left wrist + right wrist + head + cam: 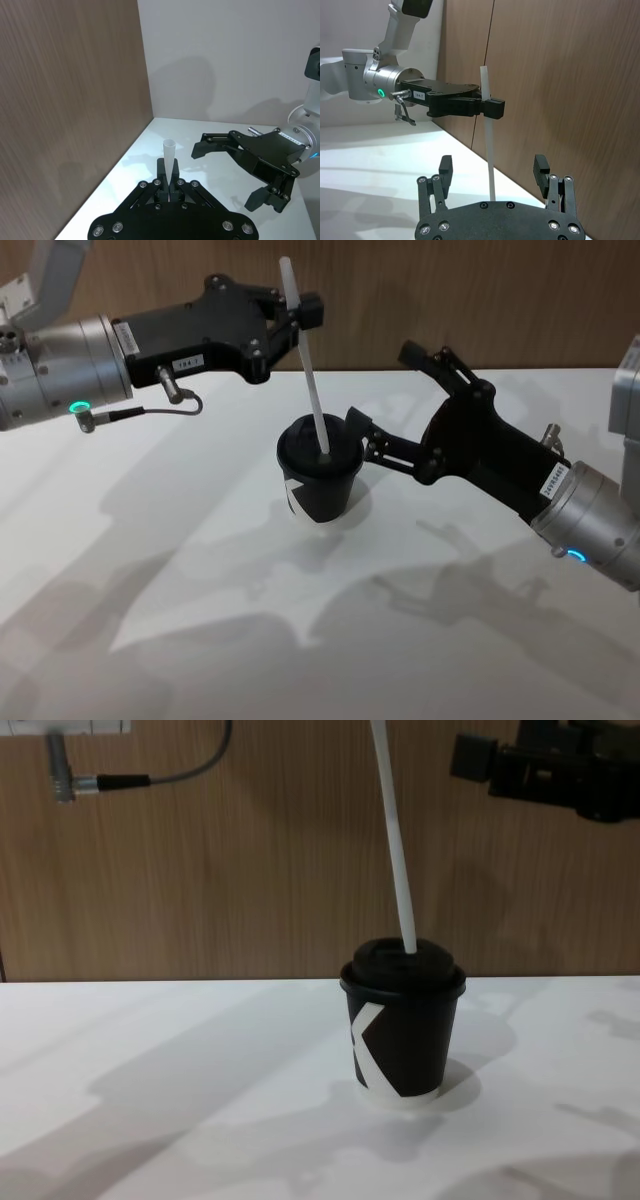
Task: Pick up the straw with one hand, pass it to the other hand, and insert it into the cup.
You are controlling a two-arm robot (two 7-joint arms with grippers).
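Straw held high by the left pincer, its lower tip met with the cup lid.

The tube is pinched near its top and kept slightly tilted, so that the lower end can be guided at the lid opening; whether it is through cannot be told. The cup is stood on the white surface. The right pincer is held wide and empty just beside the cup, probably kept clear.

I see even, fairly bright light from above, throwing soft overlapping grey shadows across the white table below and beyond both sets of fingers. No glare. Focus holds, with slight softness in the chest view.
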